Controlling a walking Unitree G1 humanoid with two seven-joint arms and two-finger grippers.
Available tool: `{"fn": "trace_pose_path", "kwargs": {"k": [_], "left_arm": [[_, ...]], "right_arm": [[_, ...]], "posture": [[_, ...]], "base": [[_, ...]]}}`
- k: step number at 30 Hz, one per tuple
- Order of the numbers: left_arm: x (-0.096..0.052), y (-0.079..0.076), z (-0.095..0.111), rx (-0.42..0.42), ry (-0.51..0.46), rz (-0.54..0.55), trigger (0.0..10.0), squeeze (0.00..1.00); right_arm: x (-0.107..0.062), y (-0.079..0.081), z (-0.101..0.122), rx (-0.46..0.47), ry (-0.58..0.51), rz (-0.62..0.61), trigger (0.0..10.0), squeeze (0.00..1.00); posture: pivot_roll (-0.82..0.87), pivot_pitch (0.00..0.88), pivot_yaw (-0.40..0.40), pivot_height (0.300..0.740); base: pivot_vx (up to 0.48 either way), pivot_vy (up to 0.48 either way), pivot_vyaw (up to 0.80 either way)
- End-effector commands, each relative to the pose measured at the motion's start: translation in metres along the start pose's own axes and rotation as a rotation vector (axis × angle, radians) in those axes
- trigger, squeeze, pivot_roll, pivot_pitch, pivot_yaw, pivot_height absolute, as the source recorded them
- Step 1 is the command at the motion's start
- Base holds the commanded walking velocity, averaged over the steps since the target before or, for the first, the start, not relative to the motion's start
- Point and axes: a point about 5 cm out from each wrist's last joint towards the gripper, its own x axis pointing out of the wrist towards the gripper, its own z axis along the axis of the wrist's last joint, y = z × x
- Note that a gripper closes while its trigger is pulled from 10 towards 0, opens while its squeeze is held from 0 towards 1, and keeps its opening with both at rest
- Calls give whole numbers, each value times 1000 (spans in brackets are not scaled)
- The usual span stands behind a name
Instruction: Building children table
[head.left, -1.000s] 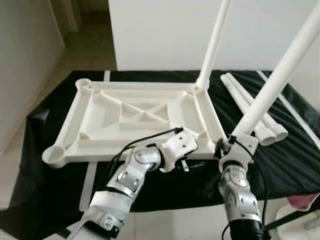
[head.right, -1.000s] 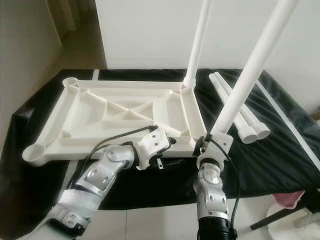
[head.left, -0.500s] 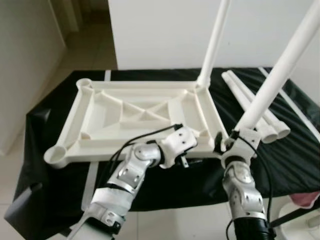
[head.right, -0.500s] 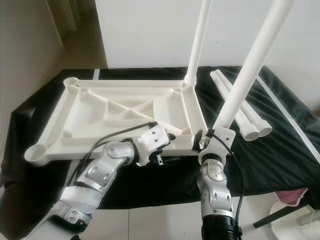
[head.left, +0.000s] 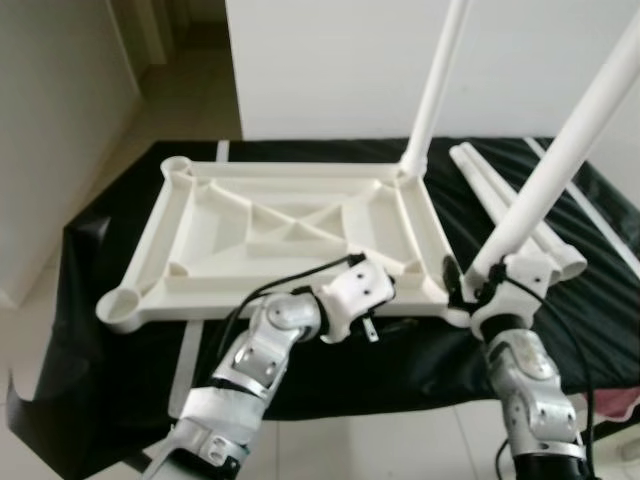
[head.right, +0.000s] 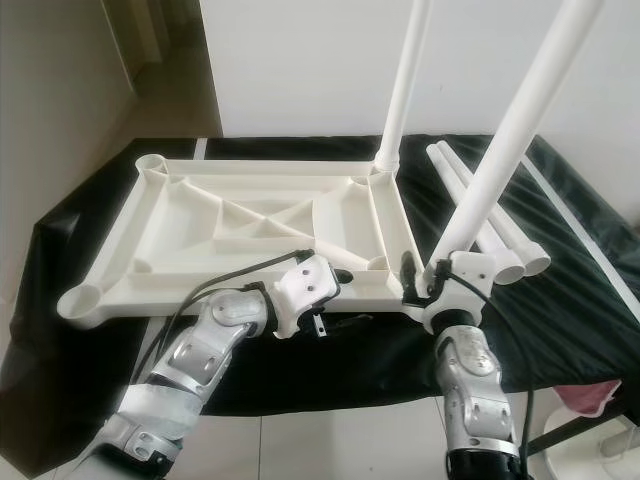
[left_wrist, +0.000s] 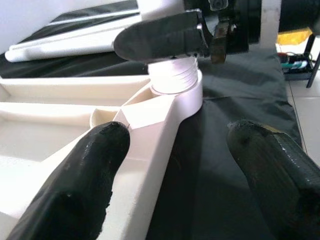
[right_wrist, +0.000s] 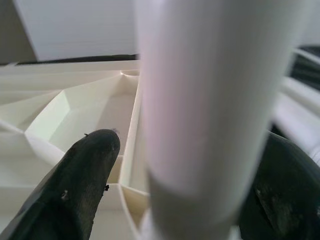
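We see the white ribbed plastic tabletop (head.left: 290, 235) lying upside down at frame centre on a black cloth (head.left: 90, 300). One smooth round leg (head.left: 437, 85) stands upright in its far right corner. Our right gripper (head.left: 480, 290), lower right, is open around a second tubular leg (head.left: 560, 165), its threaded end at the near right corner socket. Our left gripper (left_wrist: 180, 165), fingers apart, straddles the tabletop's near edge. Two spare legs (head.left: 510, 215) lie at right.

White tabletop (head.left: 290, 235), black cloth (head.left: 100, 290)
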Motion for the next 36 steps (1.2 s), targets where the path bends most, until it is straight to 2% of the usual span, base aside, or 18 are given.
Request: {"fn": "trace_pose_path", "kwargs": {"k": [1,4,7,14,18,19,20,21,22,23,24,25,26,28,29,30,31,36], "left_arm": [[-2,1,-2,13,7,105,10000,0],[-3,0,-3,9,7,97,10000,0],[-4,-6,-8,-70,-2,37,10000,0],[-2,-4,-9,-42,10,37,10000,24],[-1,-4,-10,-26,24,36,10000,0],[-2,-4,-9,-25,23,28,10000,0],[-2,-4,-9,-25,23,28,10000,0],[-3,-4,-7,-21,19,22,10000,0],[-3,-4,-7,-21,19,22,10000,0],[-3,-4,-6,-17,18,16,10000,0],[-3,-3,-6,-14,20,13,10000,0],[-3,-3,-6,-12,22,12,10000,0],[-3,-3,-6,-10,24,12,10000,0],[-2,-3,-5,-9,21,10,10000,0],[-2,-3,-5,-9,21,10,10000,0],[-2,-3,-5,-9,21,10,10000,0],[-4,-1,-4,-5,23,17,10000,0],[-5,1,-4,-4,27,24,10000,0]], "right_arm": [[-3,-6,-2,-1,14,44,10000,0],[-4,-7,-2,-4,21,59,10000,0],[-4,-11,-4,-23,35,162,10000,0],[4,-21,-8,-32,71,276,10000,0],[5,-24,-13,-74,90,306,10000,0],[7,-24,-14,-78,96,325,7961,0],[7,-24,-14,-78,96,325,7961,0],[9,-23,-14,-81,100,347,6980,0],[9,-23,-14,-81,100,347,6980,0],[12,-23,-15,-78,104,364,7490,0],[16,-23,-16,-91,107,374,5020,0],[19,-23,-16,-102,110,378,5020,0],[21,-22,-18,-100,116,384,3725,0],[23,-23,-20,-108,122,387,3608,0],[23,-23,-20,-108,122,387,2353,0],[23,-23,-20,-108,122,387,2353,0],[24,-23,-22,-107,124,382,0,0],[24,-23,-23,-103,123,381,0,0]], "posture": [[8,0,-9,740],[8,0,-8,740],[6,0,-1,740],[9,0,-1,740],[11,0,-1,740],[16,0,1,740],[16,0,1,740],[18,0,2,740],[18,0,2,740],[18,0,3,740],[19,0,7,740],[19,0,7,740],[21,0,8,740],[25,0,8,740],[25,0,8,740],[25,0,8,740],[36,0,11,740],[40,0,8,740]], "base": [[0,0,0],[0,0,0],[0,0,0],[0,0,0],[0,0,0],[0,0,0],[0,0,0],[0,0,0],[0,0,0],[0,0,0],[0,0,0],[0,0,0],[0,0,0],[0,0,0],[0,0,0],[0,0,0],[0,0,0],[0,0,0]]}}
